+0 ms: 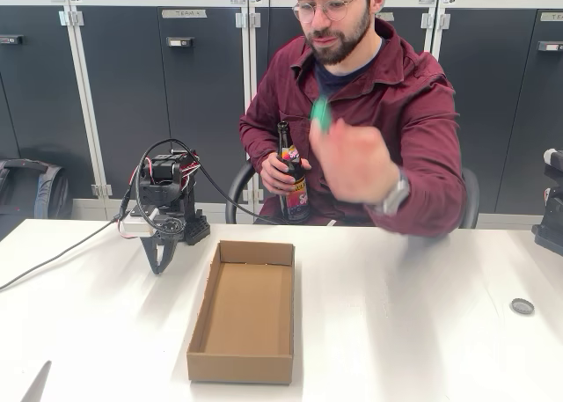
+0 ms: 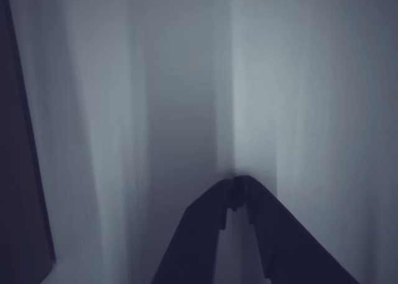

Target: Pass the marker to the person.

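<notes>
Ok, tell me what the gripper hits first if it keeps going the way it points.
The gripper points down with its tips closed together; the white table looks like the first thing it would meet, probably right under the tips, beside the cardboard box.

Green marker (image 1: 320, 113), brown box (image 1: 244, 312), maroon shirt (image 1: 413, 103)

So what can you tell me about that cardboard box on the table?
The cardboard box is a shallow, open-topped tray of plain brown cardboard, long and narrow, with low walls and nothing inside. It lies flat on the white table, its long side running away from the fixed view's camera. The robot's gripper points down at the table just left of it, apart from it.
</notes>
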Tool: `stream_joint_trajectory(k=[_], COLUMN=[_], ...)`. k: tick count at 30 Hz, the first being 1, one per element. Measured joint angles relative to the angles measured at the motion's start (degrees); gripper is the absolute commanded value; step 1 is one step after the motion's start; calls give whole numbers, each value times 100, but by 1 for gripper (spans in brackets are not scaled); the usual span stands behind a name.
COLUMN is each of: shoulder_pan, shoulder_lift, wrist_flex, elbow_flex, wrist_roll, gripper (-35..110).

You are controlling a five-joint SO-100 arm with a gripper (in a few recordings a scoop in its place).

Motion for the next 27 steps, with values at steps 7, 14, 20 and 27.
stream_joint_trajectory(k=[7, 14, 20, 27], shoulder_pan=[97, 105, 105, 105], shoulder_lift=[0, 0, 0, 0], wrist_flex=[0, 0, 0, 0], elbow_flex=[0, 0, 0, 0], wrist_roll=[0, 0, 0, 0], gripper=[-5, -5, -5, -4])
